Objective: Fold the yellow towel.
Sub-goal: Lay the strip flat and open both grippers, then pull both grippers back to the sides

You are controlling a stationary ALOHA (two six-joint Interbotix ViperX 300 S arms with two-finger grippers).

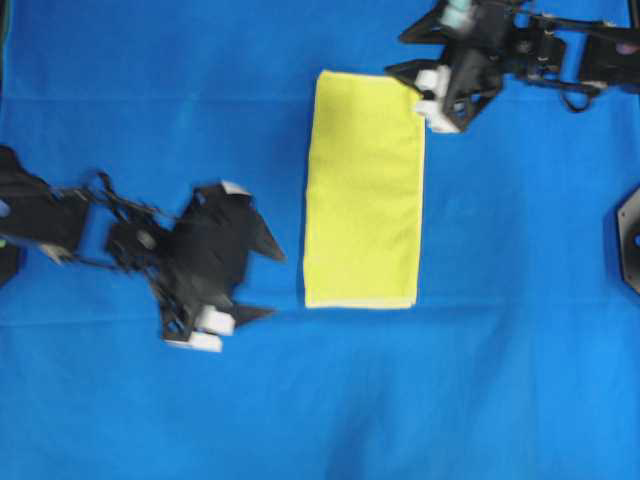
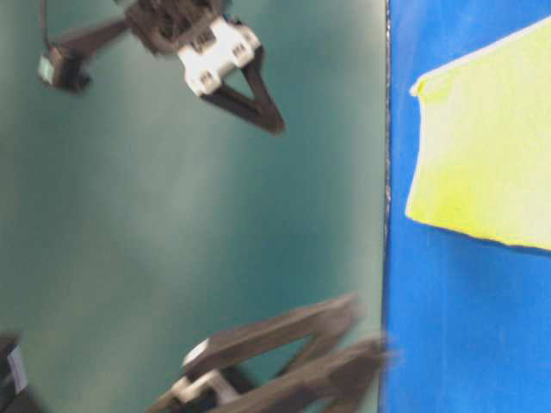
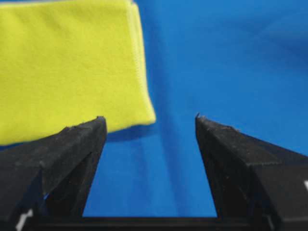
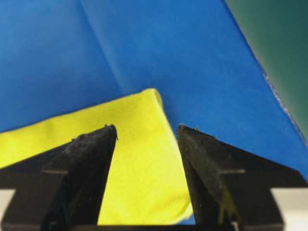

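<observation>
The towel (image 1: 364, 190) lies folded into a narrow rectangle, flat on the blue cloth (image 1: 500, 380) covering the desk. The right claw (image 1: 410, 88) hangs wide and empty over the towel's far right corner. The left claw (image 1: 262, 282) gapes empty, left of the towel.

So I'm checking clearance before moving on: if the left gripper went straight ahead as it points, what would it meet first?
Probably bare blue cloth. The open left gripper aims just beside the yellow towel; depth is unclear.
</observation>
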